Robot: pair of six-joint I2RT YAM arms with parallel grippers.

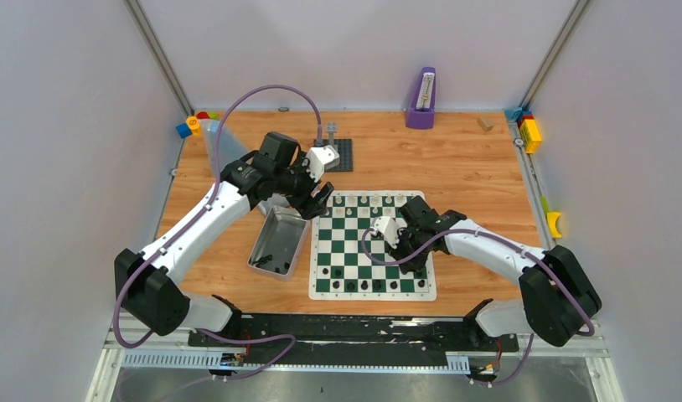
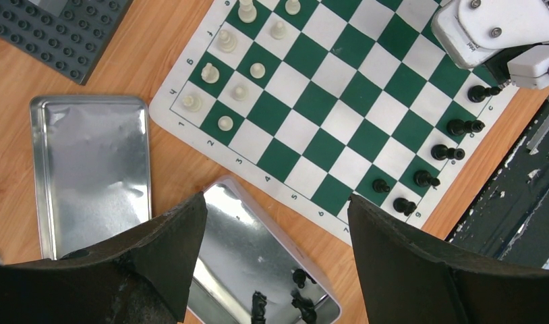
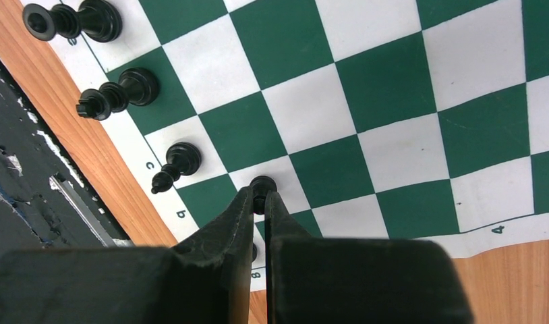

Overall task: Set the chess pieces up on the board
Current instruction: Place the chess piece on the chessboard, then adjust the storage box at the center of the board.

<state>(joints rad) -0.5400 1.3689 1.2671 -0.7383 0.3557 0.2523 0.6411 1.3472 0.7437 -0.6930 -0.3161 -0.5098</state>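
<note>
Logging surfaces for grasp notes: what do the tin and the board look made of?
The tin: thin silver metal, shiny, with blurry reflections and a rolled rim. The board: probably a thin vinyl mat, matte, printed green and white checks, rounded corner.

Left wrist view: nine cream-white pieces (image 2: 239, 91), six black pieces (image 2: 447, 152) on board (image 2: 339, 88), three more in tin (image 2: 231, 229); perhaps others beyond frame.

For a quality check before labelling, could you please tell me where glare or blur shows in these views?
Top view: evenly lit, chess pieces tiny. Left wrist view: glare on the metal tray, left claw dark and soft-edged. Right wrist view: board sharp, right claw blurred around its black pawn.
</note>
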